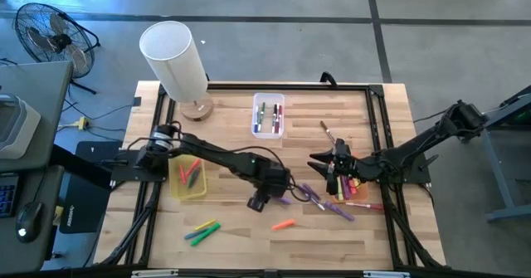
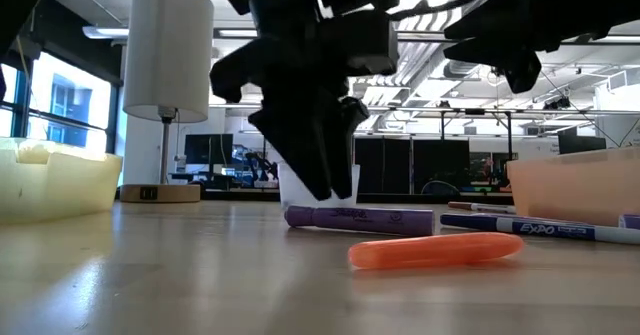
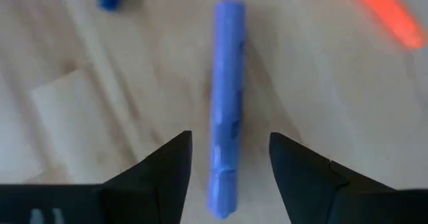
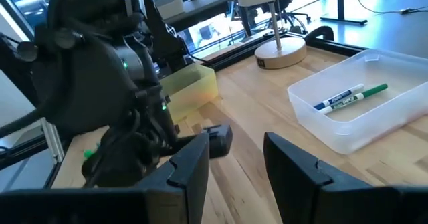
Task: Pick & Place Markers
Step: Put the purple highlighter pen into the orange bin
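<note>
- The left gripper (image 1: 286, 197) is low over the middle of the table (image 1: 249, 245), its fingers (image 3: 167, 167) spread to either side of a purple marker (image 3: 226, 103) that lies flat on the wood (no contact visible, nothing clamped).
- An orange marker (image 1: 284, 225) lies just beside it, on the near side; in the low view it sits in front of the purple one.
- The right gripper (image 1: 332, 174) hovers at the right of the table, over the orange bin (image 1: 362, 197), fingers (image 4: 190, 167) parted and holding nothing.
- More markers: a purple cluster (image 1: 328, 205) between the grippers, a green and yellow group (image 1: 202, 231) near left, several in the yellow bin (image 1: 187, 178), several in the clear bin (image 1: 269, 114) far centre.
- A lamp (image 1: 176, 62) stands far left.
</note>
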Controlling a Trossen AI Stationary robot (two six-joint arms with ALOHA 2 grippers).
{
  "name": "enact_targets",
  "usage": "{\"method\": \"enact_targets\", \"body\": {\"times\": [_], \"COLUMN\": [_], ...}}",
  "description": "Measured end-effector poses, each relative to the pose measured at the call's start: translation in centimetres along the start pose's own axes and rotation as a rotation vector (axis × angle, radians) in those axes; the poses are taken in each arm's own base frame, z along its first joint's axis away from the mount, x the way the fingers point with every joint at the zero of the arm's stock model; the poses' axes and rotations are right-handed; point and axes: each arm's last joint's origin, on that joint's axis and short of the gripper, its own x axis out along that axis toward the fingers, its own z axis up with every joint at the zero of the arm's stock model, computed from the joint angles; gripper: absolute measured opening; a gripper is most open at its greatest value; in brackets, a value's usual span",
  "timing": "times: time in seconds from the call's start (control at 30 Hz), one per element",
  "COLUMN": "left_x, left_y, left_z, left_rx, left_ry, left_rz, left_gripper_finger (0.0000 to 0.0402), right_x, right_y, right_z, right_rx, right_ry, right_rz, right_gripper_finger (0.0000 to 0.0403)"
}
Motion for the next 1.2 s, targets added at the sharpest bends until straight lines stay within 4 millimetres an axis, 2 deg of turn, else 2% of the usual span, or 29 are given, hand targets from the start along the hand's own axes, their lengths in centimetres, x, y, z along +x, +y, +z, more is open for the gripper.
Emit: {"method": "enact_targets", "body": {"times": [0.3, 0.5, 0.67, 0.8, 1.0, 1.2], "left_x": [1.6, 2.8, 4.3, 5.2, 4.9, 1.9], "left_y": [0.2, 0.2, 0.5, 0.5, 0.5, 0.7], "left_z": [0.2, 0.0, -0.5, -1.0, -0.9, 0.0], "left_rx": [0.016, -0.014, -0.057, -0.114, -0.167, -0.165], "left_ry": [-0.01, 0.012, 0.079, 0.114, 0.102, 0.002], "left_rz": [-0.015, -0.002, 0.13, 0.16, 0.154, 0.112], "left_gripper_finger": [0.0129, 0.0102, 0.0084, 0.0063, 0.0059, 0.0058], "right_x": [0.0, 0.0, 0.0, 0.0, 0.0, 0.0], "right_y": [0.0, 0.1, 0.1, 0.1, 0.1, 0.1], "right_z": [0.0, 0.1, 0.1, 0.1, 0.1, 0.1], "right_rx": [0.0, 0.001, 0.003, 0.006, 0.006, 0.005], "right_ry": [-0.001, -0.003, -0.003, -0.005, -0.004, -0.003], "right_rz": [0.003, 0.012, 0.016, 0.021, 0.022, 0.021], "right_gripper_finger": [0.0133, 0.0133, 0.0133, 0.0133, 0.0133, 0.0133]}}
